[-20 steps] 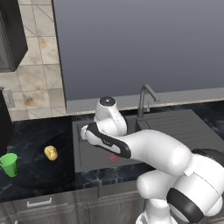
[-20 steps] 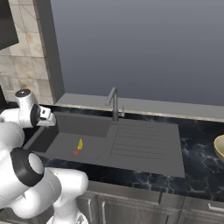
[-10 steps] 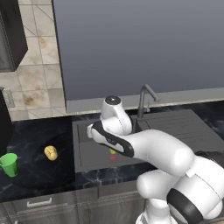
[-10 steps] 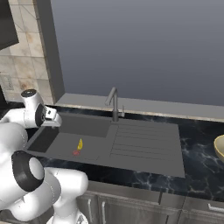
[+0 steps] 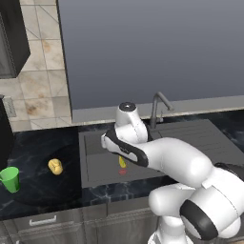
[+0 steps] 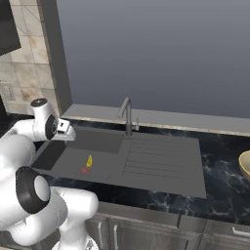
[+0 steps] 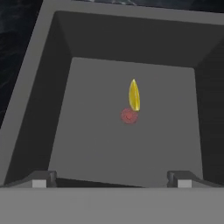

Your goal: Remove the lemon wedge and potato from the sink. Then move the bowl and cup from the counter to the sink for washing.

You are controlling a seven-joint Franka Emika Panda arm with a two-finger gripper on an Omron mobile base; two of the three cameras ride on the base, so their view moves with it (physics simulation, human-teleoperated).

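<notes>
Below the tool (image 7: 112, 178), open-jawed and empty, the lemon wedge (image 7: 134, 95) lay on the sink (image 7: 87, 144) floor, long axis pointing straight away from the tool, near end touching the red drain (image 7: 129, 116).

From behind the arm's left, you look forward and down across the tabletop (image 5: 43, 190) onto the sink (image 5: 95, 164). From behind its right, you see that same basin (image 6: 161, 171) from the other side. Your hand camera looks close and straight down into the basin, sharing the lemon wedge (image 7: 134, 95) and red drain (image 7: 129, 116).
</notes>
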